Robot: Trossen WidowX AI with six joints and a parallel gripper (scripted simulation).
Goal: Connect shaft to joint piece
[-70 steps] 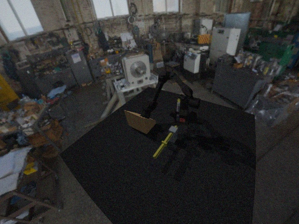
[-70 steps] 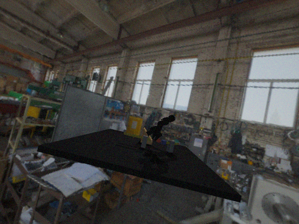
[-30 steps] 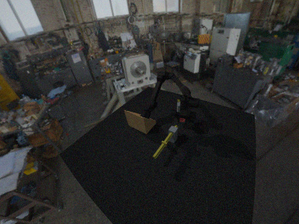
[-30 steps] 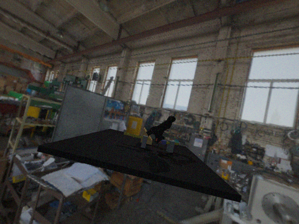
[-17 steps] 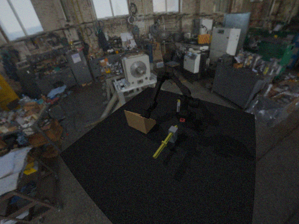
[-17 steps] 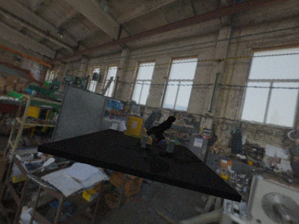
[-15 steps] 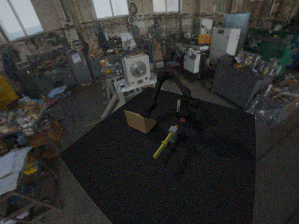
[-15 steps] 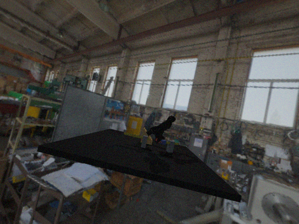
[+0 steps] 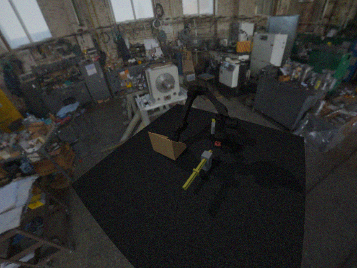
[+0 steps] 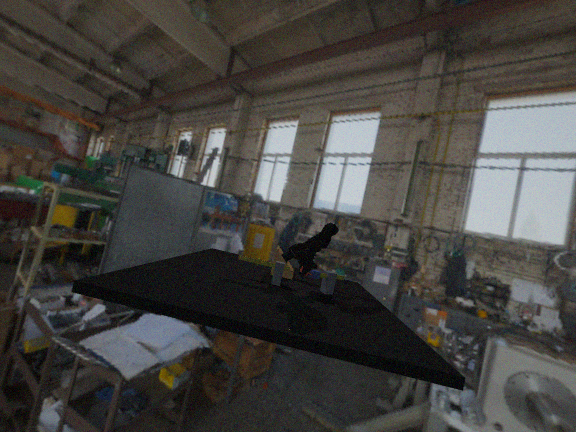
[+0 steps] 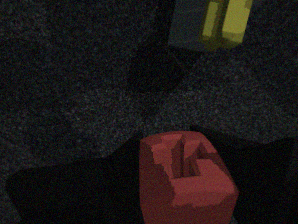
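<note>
The red square joint piece (image 9: 217, 143) (image 11: 186, 170) sits low over the black table top, its opening facing up toward the wrist camera. My gripper (image 9: 219, 141) (image 11: 166, 133) (image 10: 301, 266) is shut on it, with a dark finger on either side. The fixed shaft's grey block (image 9: 213, 126) stands just behind. The second grey block (image 9: 206, 157) (image 11: 192, 27) (image 10: 328, 282) carries the yellow sliding shaft (image 9: 194, 174) (image 11: 231, 20), which sticks out toward the front left. Its near end stands a short way from the joint piece.
A tan cardboard-like wedge (image 9: 165, 146) stands on the black table top (image 9: 155, 211) (image 10: 200, 295) beside the arm's base, left of the blocks. Workshop clutter surrounds the table.
</note>
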